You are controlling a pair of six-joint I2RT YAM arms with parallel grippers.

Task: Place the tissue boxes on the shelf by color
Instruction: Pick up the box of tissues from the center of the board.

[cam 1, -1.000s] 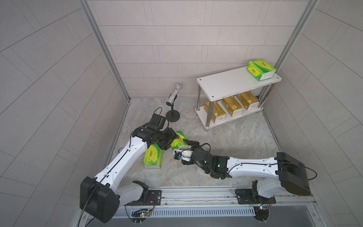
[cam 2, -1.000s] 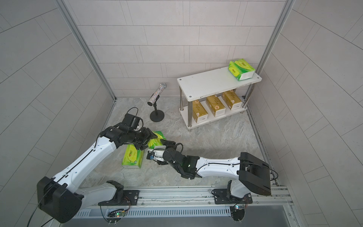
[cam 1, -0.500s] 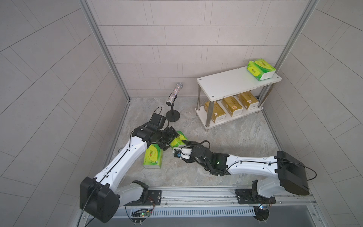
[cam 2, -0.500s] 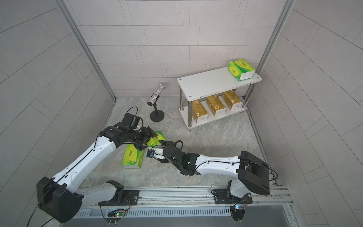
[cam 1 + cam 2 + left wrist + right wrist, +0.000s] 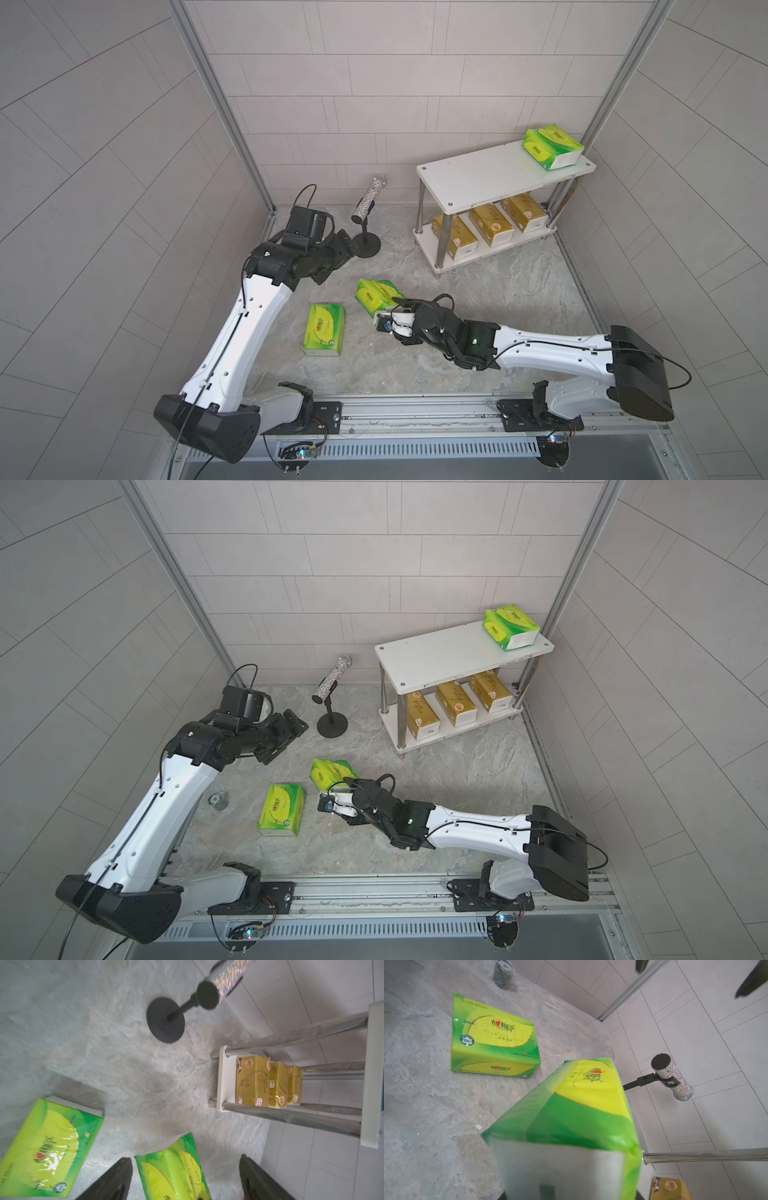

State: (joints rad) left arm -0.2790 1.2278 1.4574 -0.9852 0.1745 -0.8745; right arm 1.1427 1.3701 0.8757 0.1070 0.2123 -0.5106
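My right gripper [image 5: 387, 309] is shut on the near end of a green tissue box [image 5: 374, 292], which it holds tilted over the floor; in the right wrist view this box [image 5: 579, 1105] fills the foreground. My left gripper [image 5: 338, 262] stands open, drawn back from that box [image 5: 176, 1169] and apart from it. A second green box [image 5: 325, 328] lies flat on the floor. A third green box [image 5: 550, 146] sits on the top board of the white shelf [image 5: 478, 178]. Three gold boxes [image 5: 492, 224] stand in a row on its lower board.
A glittery cylinder on a black-based stand [image 5: 366, 245] stands just behind the left gripper. A small dark cylinder [image 5: 218, 802] sits on the floor by the left arm. Tiled walls close in the left, back and right sides.
My left gripper has opened, let go of the green box and drawn back toward the back left. My right gripper has shifted slightly to the right, holding that box.
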